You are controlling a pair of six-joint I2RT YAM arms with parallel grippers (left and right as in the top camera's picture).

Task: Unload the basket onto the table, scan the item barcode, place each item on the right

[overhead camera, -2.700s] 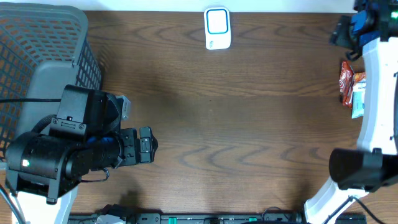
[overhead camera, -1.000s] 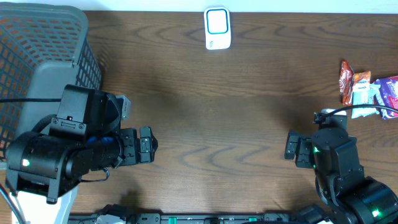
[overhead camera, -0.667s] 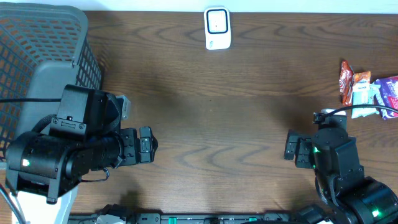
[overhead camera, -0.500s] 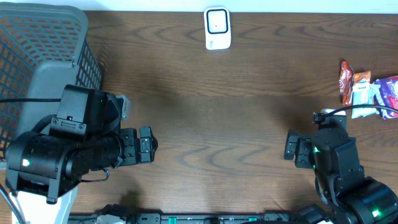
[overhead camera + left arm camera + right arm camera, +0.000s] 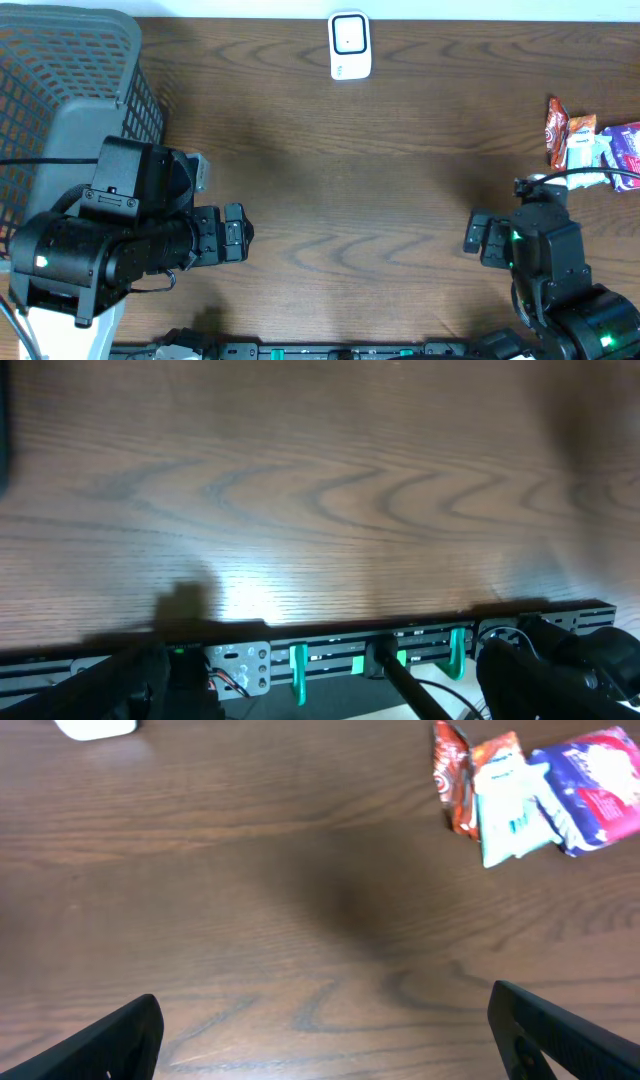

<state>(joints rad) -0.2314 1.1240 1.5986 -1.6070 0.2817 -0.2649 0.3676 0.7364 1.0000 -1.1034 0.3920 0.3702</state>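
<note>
At the right edge of the tabletop (image 5: 380,180), a cluster of snack packets (image 5: 590,142) is lying, the red packet (image 5: 556,128) innermost, its long axis running toward the far edge. The right gripper (image 5: 480,238) is hovering near, jaws spread wide and holding nothing, and the packets are sitting ahead and to its right. The left gripper (image 5: 232,235), equally wide and empty, is waiting well apart beside the basket (image 5: 60,60). The scanner (image 5: 350,45) is resting far-centre.

Finding the basket (image 5: 60,60) at the table's (image 5: 400,180) left edge, the scanner (image 5: 349,45) at the far edge, midway, the packets (image 5: 585,143) touching each other at the right edge.
</note>
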